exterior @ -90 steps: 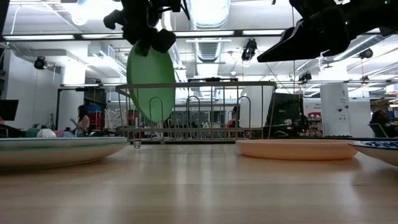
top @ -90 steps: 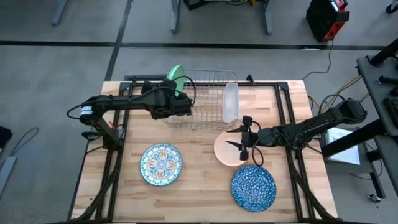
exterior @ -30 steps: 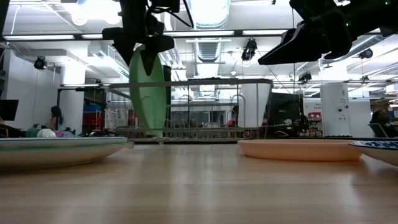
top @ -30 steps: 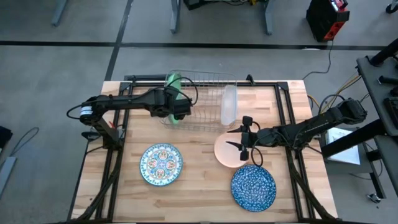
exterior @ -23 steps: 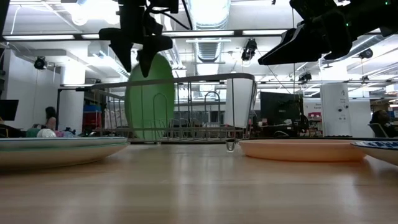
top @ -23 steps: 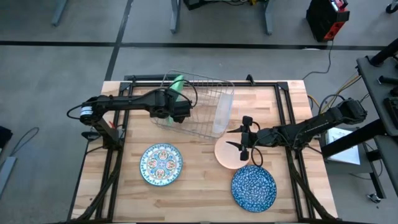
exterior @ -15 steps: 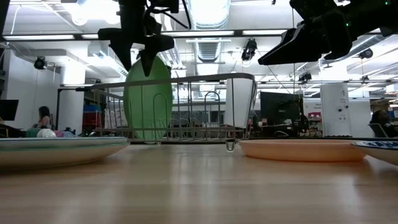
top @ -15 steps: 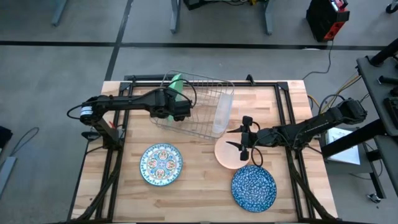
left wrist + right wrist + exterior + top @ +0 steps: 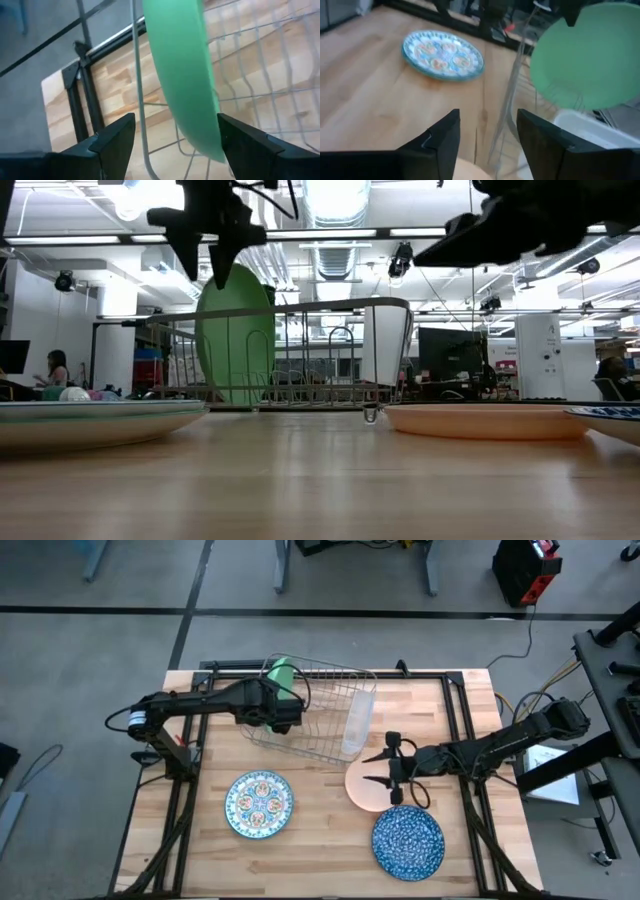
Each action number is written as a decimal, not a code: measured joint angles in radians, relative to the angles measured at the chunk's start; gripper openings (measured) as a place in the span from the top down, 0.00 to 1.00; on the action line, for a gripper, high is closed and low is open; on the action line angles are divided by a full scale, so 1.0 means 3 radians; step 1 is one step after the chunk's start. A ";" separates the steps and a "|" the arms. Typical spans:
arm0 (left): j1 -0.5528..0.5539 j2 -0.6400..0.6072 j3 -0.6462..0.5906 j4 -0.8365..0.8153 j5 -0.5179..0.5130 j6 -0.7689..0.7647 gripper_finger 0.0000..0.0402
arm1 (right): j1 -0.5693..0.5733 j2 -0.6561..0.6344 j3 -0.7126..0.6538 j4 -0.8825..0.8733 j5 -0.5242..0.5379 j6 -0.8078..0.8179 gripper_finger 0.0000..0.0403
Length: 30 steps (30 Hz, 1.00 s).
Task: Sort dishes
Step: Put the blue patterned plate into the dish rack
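In the low view the arms are cut off at the top edge, so only dark shapes of the grippers show, and the blue plate [image 9: 612, 418] and floral plate [image 9: 95, 420] appear only as thin rims at the right and left edges. From overhead the green plate [image 9: 281, 673] is a narrow sliver, largely hidden by the left gripper [image 9: 283, 712]; the low view shows it standing on edge, upright, inside the left end of the wire rack [image 9: 320, 710]. The left wrist view shows the left gripper's fingers [image 9: 112, 135] spread wide on either side of the plate's rim, not touching it. The clear tray [image 9: 358, 720] hangs at the rack's right end, its outline faint overhead.

The right gripper [image 9: 387, 769] hovers above the left edge of the peach bowl [image 9: 362, 787], fingers apart and empty; its wrist view looks across to the floral plate [image 9: 443, 54] and the green plate [image 9: 592, 55]. The bowl shows there only as a sliver. A person [image 9: 52, 370] in the room beyond is small and hard to make out.
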 joint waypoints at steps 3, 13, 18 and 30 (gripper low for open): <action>-0.0002 -0.0029 0.0161 -0.0035 0.0012 0.0248 0.34 | -0.0006 0.0060 0.0047 0.0043 -0.0072 -0.0037 0.62; -0.0076 -0.0015 0.0889 -0.0037 0.0018 0.0704 0.34 | -0.0135 0.0916 0.0447 0.0083 -0.0251 0.0000 0.98; -0.0196 -0.0017 0.1036 -0.0037 0.0016 0.0785 0.34 | -0.0283 0.1024 0.0500 0.0060 -0.0235 0.0218 0.98; -0.0548 -0.0022 0.0917 -0.0037 0.0017 0.0625 0.34 | -0.0580 0.0928 0.0458 -0.0212 -0.0160 0.0330 1.00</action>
